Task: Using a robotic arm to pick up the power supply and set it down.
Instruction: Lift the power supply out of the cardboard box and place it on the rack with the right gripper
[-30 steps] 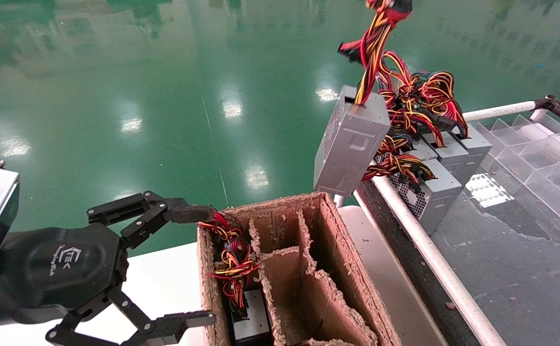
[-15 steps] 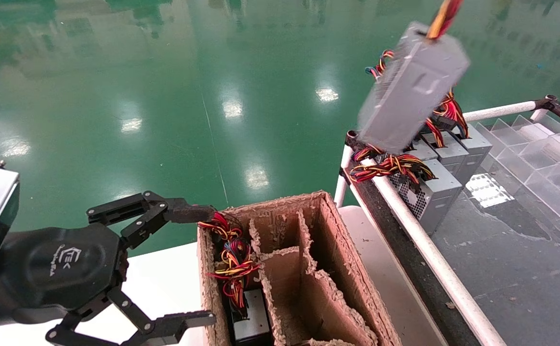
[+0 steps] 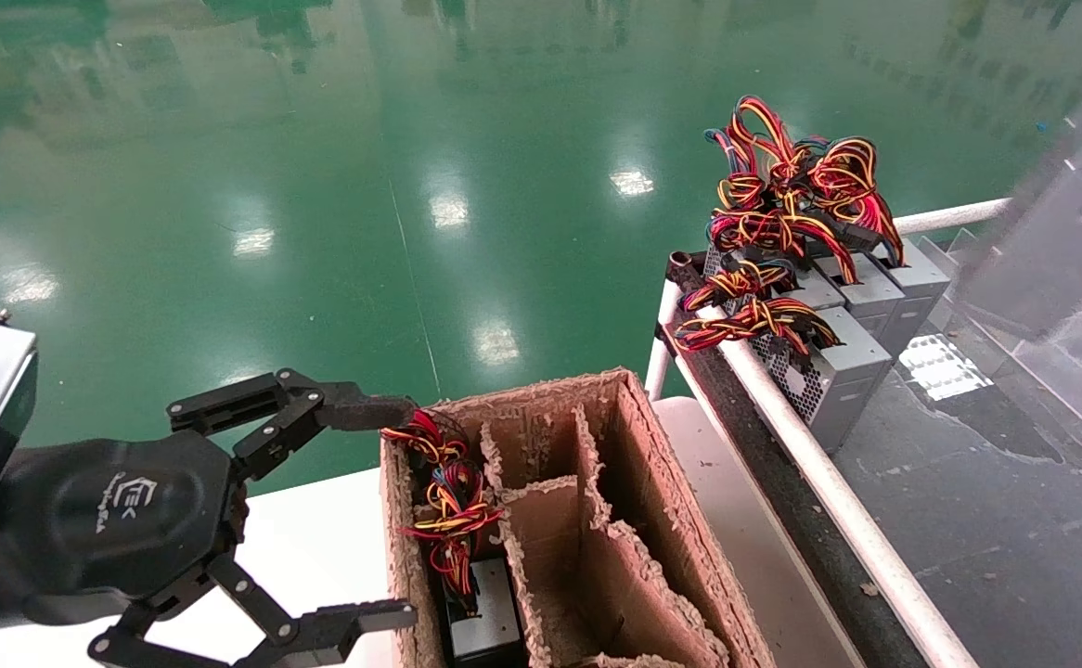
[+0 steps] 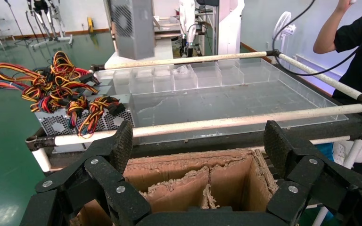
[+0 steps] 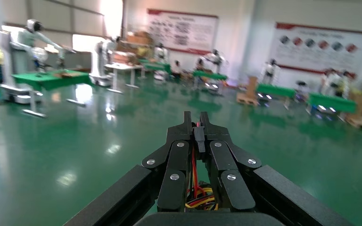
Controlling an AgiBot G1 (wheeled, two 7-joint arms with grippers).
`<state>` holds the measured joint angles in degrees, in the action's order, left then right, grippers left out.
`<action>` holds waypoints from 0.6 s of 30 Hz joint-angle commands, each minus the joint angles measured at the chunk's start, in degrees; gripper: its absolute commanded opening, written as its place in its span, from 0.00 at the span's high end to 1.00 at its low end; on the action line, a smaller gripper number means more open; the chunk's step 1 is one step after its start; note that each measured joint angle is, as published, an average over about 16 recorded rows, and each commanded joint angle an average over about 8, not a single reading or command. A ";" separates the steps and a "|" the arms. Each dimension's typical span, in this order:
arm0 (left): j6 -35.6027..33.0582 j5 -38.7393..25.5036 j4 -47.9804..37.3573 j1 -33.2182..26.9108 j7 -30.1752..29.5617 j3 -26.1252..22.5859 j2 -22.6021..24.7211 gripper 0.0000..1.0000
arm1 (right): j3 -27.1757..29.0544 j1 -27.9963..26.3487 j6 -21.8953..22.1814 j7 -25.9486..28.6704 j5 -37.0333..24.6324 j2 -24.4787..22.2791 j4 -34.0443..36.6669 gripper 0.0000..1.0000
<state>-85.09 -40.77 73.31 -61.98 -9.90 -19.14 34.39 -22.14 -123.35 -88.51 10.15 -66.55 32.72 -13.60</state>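
The power supply (image 3: 1056,237), a silver-grey metal box, hangs blurred in the air at the far right, over the clear tray. It also shows in the left wrist view as the power supply (image 4: 133,27), suspended above the tray's back rail. My right gripper (image 5: 194,120) is shut on its red and yellow wires (image 5: 195,188) and a black connector; this gripper is outside the head view. My left gripper (image 3: 397,510) stands open at the lower left beside the cardboard box, and the left wrist view shows the left gripper (image 4: 200,146) holding nothing.
A divided cardboard box (image 3: 671,529) holds one supply (image 3: 487,623) with wires. Several more supplies (image 3: 843,357) with tangled wires sit on the rack behind a white pipe rail (image 3: 829,492). A clear compartment tray (image 3: 1075,371) lies right. A person (image 4: 356,47) stands beyond the rack.
The hanging power supply has swung up and to the right, from above the cardboard box past the rack's wires to the far right edge. The left arm has not moved.
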 commanded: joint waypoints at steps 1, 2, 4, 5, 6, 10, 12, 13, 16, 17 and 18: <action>0.00 0.00 0.00 0.00 0.00 0.00 0.00 0.00 | -0.51 -0.41 -0.61 -1.25 -1.00 -1.40 1.62 1.00; 0.00 0.00 0.00 0.00 0.00 -0.01 0.00 0.00 | -0.74 -0.34 -0.91 -1.74 -1.33 -1.96 2.22 1.00; 0.01 0.01 0.00 0.00 0.01 -0.01 0.00 0.00 | -1.23 -0.01 -1.44 -2.63 -1.92 -2.99 3.28 1.00; 0.01 0.01 0.00 0.00 0.01 -0.01 -0.01 0.00 | -1.49 0.24 -1.66 -3.05 -2.18 -3.43 3.72 1.00; 0.01 0.01 0.00 0.00 0.01 -0.02 -0.01 0.00 | -1.75 0.55 -1.85 -3.43 -2.42 -3.84 4.14 1.00; 0.01 0.02 0.00 -0.01 0.01 -0.03 -0.01 0.00 | -2.84 2.29 -2.25 -4.53 -3.24 -4.95 5.54 1.00; 0.01 0.02 0.00 -0.01 0.02 -0.03 -0.01 0.00 | -3.37 3.43 -2.34 -4.99 -3.54 -5.12 6.13 1.00; 0.01 0.02 0.00 -0.01 0.02 -0.03 -0.01 0.00 | -3.62 4.05 -2.37 -5.17 -3.66 -5.08 6.42 1.00; 0.02 0.03 0.00 -0.01 0.02 -0.04 -0.02 0.00 | -4.21 6.01 -2.44 -5.67 -3.77 -4.50 7.16 1.00; 0.02 0.03 0.00 -0.01 0.02 -0.04 -0.02 0.00 | -4.36 6.66 -2.45 -5.82 -3.73 -4.17 7.35 1.00; 0.02 0.03 0.00 -0.01 0.02 -0.05 -0.02 0.00 | -4.49 7.29 -2.45 -5.98 -3.66 -3.80 7.51 1.00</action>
<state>-85.07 -40.74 73.31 -61.99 -9.87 -19.18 34.37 -26.48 -116.19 -90.86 4.15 -70.05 29.28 -6.30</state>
